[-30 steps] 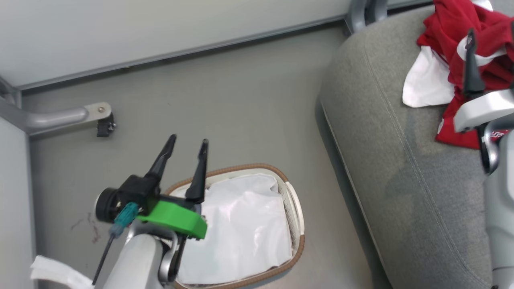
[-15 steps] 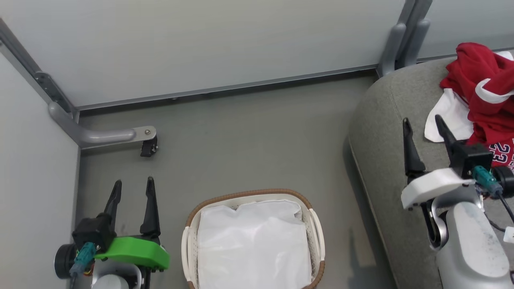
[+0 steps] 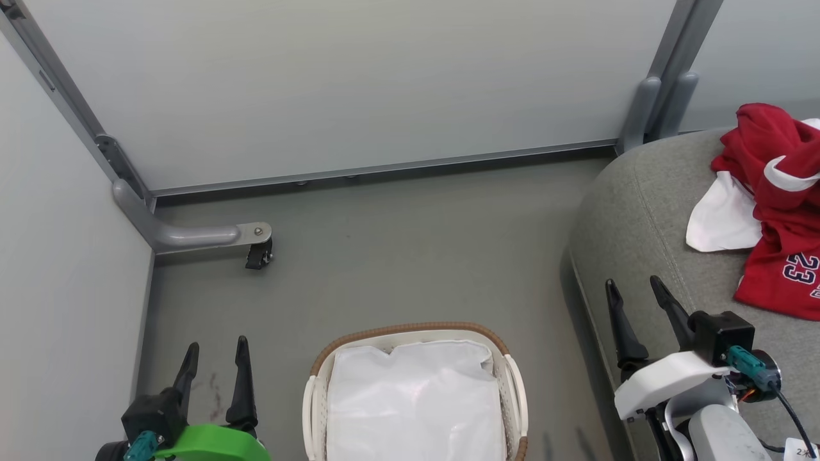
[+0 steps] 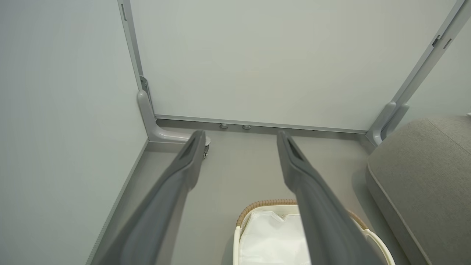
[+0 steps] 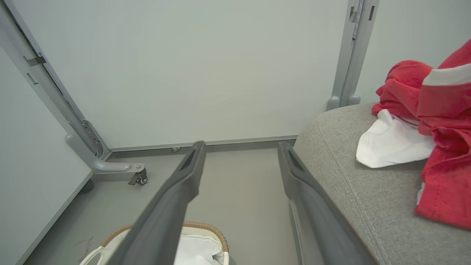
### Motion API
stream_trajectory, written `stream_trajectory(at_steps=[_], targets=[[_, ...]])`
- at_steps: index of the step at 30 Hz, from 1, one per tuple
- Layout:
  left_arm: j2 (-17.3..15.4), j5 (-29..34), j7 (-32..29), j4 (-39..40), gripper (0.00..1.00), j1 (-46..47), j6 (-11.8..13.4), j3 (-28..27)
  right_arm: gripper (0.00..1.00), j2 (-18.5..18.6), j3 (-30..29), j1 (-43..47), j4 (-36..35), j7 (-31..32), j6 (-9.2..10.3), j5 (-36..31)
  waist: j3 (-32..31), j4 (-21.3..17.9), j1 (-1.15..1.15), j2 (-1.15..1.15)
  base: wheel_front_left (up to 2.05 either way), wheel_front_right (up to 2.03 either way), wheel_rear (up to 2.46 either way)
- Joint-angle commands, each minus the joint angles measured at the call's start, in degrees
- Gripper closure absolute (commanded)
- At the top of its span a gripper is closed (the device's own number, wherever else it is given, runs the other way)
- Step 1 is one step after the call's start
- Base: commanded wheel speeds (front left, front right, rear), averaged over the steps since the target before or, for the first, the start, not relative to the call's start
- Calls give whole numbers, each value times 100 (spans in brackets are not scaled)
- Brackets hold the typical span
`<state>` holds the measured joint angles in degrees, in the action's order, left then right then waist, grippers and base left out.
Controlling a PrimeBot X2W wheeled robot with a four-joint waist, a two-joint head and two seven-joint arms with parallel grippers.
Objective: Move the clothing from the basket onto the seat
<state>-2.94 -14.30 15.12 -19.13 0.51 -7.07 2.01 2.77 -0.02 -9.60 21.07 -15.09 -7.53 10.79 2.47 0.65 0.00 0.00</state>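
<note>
**Head view, corner of a panelled enclosure.** The clothing (image 3: 778, 192), two bright red garments with white trim, lies heaped on the seat (image 3: 647, 218), a grey upholstered cushion at right. The jersey (image 3: 781, 282) shows the numeral 23, and a white lining (image 3: 721, 221) spills toward the cushion's rounded edge. The basket (image 3: 410, 331), oval with a brown woven rim, stands on the grey floor (image 3: 397, 256) at bottom centre and holds a white cloth liner (image 3: 416, 403). Left gripper (image 3: 217, 346), on a green mount (image 3: 211, 448), hovers left of the basket, fingers spread and empty. Right gripper (image 3: 632, 283), on a white mount (image 3: 660, 381), hangs at the seat's edge, near the garments but apart from them, fingers likewise spread, grasping nothing
</note>
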Motion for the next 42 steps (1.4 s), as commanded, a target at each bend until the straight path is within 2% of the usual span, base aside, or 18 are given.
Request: stream_trajectory(at_steps=[1,20,21,25,42], targets=[[3,-43,3,0,0,-80,-22,19,0,24,20,96,-25,-12,8,32,-24,-5,0,0,0,0,0],[3,-173,4,-24,0,-41,-45,129,0,23,107,206,-5,-12,8,74,-82,13,0,0,0,0,0],[4,-145,0,-17,100,0,-7,142,100,0,104,142,-4,0,0,55,-83,13,0,0,0,0,0],[11,-242,-20,-152,100,-7,-3,156,100,-33,81,191,142,43,0,137,-85,15,0,0,0,0,0],[-9,-1936,-480,-2,100,135,-12,-50,100,-21,-78,227,-64,510,1,1918,-105,4,0,0,0,0,0]])
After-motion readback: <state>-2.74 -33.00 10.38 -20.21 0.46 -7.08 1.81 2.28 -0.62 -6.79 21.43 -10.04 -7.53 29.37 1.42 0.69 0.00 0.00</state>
